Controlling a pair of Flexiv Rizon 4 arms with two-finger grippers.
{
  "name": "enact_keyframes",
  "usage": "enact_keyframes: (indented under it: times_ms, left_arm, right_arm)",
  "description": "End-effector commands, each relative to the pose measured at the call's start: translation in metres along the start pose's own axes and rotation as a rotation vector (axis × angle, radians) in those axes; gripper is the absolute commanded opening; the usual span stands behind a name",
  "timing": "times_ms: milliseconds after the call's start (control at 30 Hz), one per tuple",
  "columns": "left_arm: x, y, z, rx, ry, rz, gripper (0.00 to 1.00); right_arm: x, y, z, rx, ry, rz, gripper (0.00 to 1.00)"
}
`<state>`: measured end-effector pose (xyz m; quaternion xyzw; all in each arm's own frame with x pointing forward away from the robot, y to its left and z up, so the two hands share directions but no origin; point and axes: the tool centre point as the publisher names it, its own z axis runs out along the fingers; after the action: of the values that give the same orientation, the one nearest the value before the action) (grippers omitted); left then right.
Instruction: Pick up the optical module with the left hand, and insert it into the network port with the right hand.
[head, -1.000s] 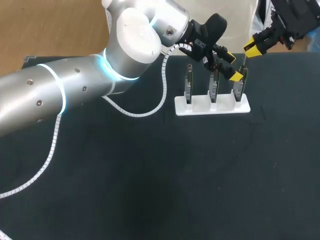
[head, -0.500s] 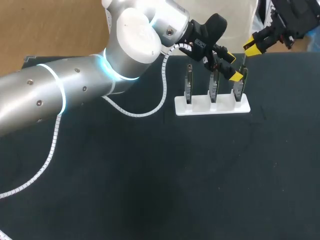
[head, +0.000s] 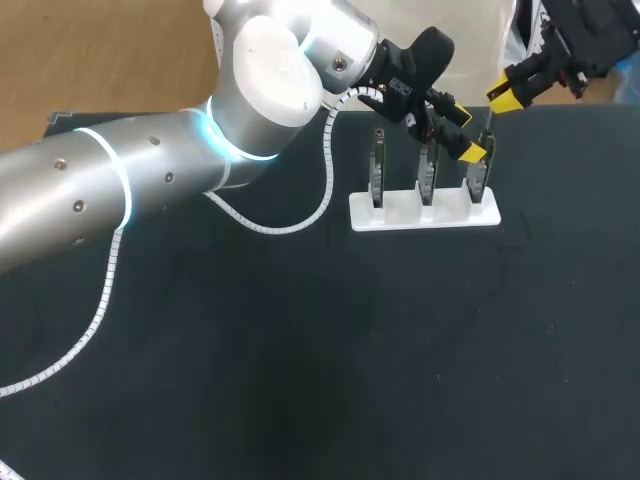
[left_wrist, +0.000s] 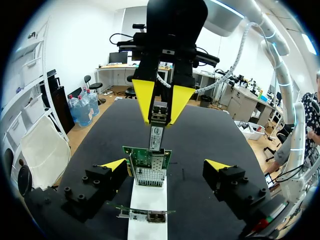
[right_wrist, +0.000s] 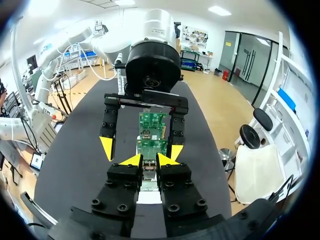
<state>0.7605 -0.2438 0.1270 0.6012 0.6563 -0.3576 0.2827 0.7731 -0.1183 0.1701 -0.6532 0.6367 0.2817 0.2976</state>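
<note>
Both fingers of the right gripper (left_wrist: 160, 119) clamp the optical module (left_wrist: 155, 136) at the mouth of the network port (left_wrist: 149, 172), the left gripper (left_wrist: 166, 166) open astride the card (left_wrist: 162, 154), so I'd push down straight and gently.

a robotics and electronics lab: a black-topped table (head: 300, 350) carries a white rack (head: 424, 212) of three upright green circuit boards (head: 377, 175) near its far edge. over it reach two industrial robot arms, the left arm (head: 100, 200) ringed with blue light, the right arm's gripper black.
</note>
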Motion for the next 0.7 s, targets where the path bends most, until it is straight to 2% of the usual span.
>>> enact_keyframes:
  times_ms: [33, 700]
  left_arm:
    - [-0.0016, 0.0021, 0.0004, 0.004, 0.006, -0.002, 1.0]
    - [-0.0016, 0.0021, 0.0004, 0.004, 0.006, -0.002, 1.0]
  right_arm:
    - [0.0025, -0.001, 0.0017, -0.003, -0.003, 0.002, 0.0]
    - [-0.002, 0.0019, -0.0018, 0.026, -0.017, -0.016, 0.0]
